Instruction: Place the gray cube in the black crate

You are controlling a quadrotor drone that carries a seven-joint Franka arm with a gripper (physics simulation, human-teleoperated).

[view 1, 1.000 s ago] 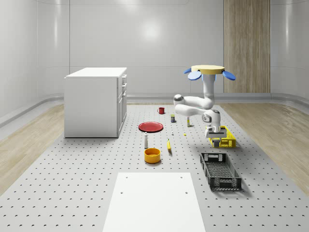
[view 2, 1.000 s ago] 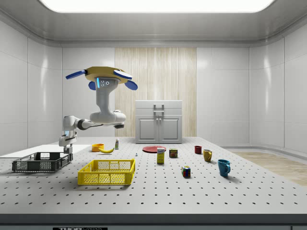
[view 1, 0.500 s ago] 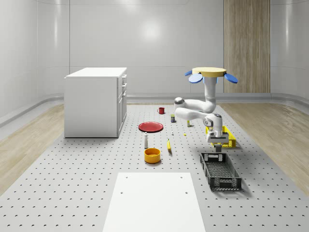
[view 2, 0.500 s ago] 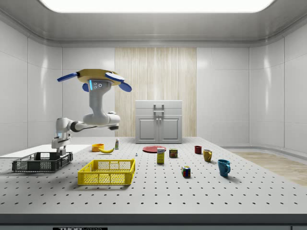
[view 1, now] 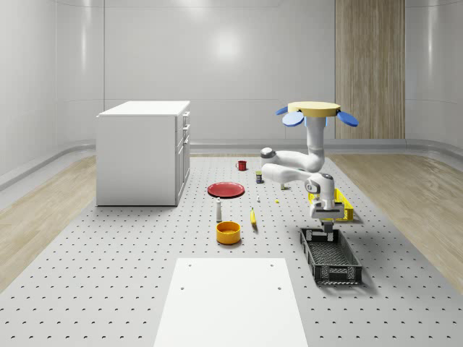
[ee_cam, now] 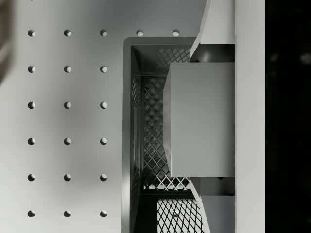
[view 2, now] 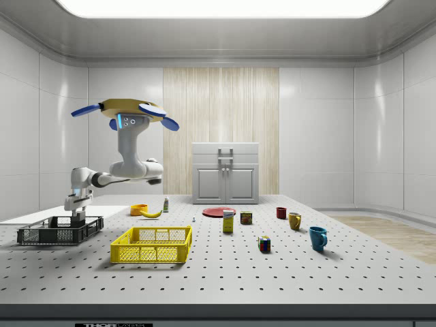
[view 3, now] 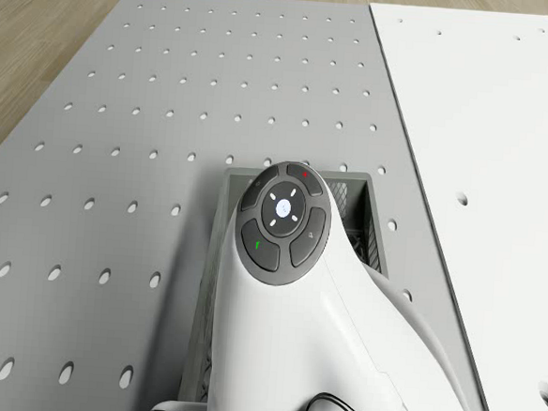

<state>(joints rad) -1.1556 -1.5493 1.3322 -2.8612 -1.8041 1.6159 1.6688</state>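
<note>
One claw [view 1: 330, 230] grips the gray cube [ee_cam: 201, 119] between its fingers [ee_cam: 214, 29], hanging just above the far end of the black crate [view 1: 330, 255]. Seen from the whole-scene view, the hovering drone [view 1: 314, 110] sits at twelve o'clock from the crate, over the desk [view 1: 108, 275] beside the yellow crate [view 2: 151, 244].

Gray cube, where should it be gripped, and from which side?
Grip the gray cube on two opposite flat faces, coming straight down from above. Its parallel sides give the fingers full flat contact. The hand holds it just that way now, over the black crate, with the drone hovering high beside that crate.
</note>
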